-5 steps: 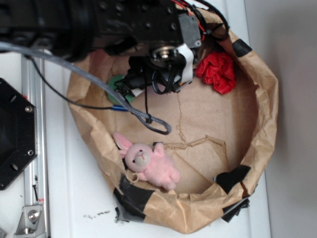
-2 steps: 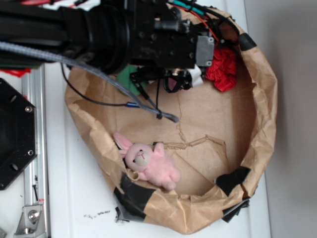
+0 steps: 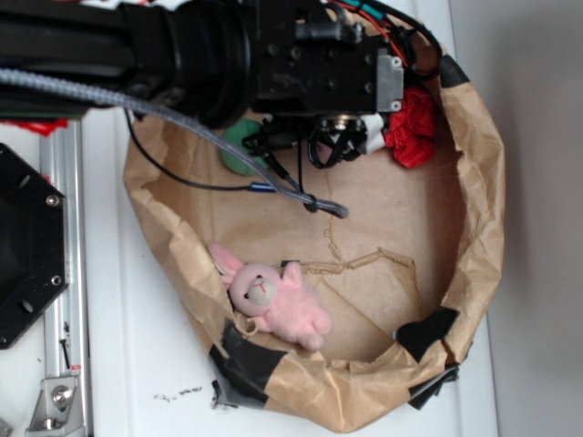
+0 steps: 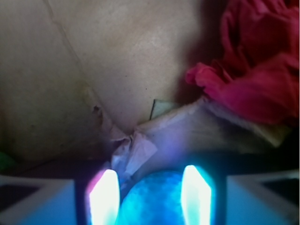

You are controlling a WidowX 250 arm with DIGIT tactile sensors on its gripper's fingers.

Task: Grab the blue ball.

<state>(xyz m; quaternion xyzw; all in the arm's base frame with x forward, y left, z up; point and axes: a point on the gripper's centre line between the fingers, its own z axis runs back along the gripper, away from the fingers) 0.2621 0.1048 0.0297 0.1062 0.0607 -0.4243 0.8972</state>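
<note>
Brown kraft paper, crumpled and rolled down at the rim, forms the shallow paper nest [image 3: 483,182] that fills the exterior view, patched at the edges with black tape [image 3: 246,357]. Compared with a second ago, the black arm [image 3: 182,55] has swung further right and up along the top of the nest, so its head now stands just beside the red cloth [image 3: 412,127] and covers more of it. The braided grey cable [image 3: 182,123] has shifted with it, its loop now lying higher on the paper floor. A mint-green ball [image 3: 239,150], earlier only a sliver under the arm, now shows as a rounded bulge at the arm's lower edge. The pink plush rabbit [image 3: 269,300], soft and fuzzy, lies where it did against the lower-left wall. The gripper shows partly below the arm's head, but I cannot make out the blue ball in this view.

From the wrist view, the gripper [image 4: 150,197] stands with its two pale fingers [image 4: 104,199] narrowly apart, glowing in overexposed light, and the blue ball [image 4: 152,199] sits between them, its matte surface mottled and round. Whether the fingers press it I cannot tell. Beyond lies smooth creased paper with a torn flap, and the red cloth [image 4: 258,70] in soft folds at the upper right.
</note>
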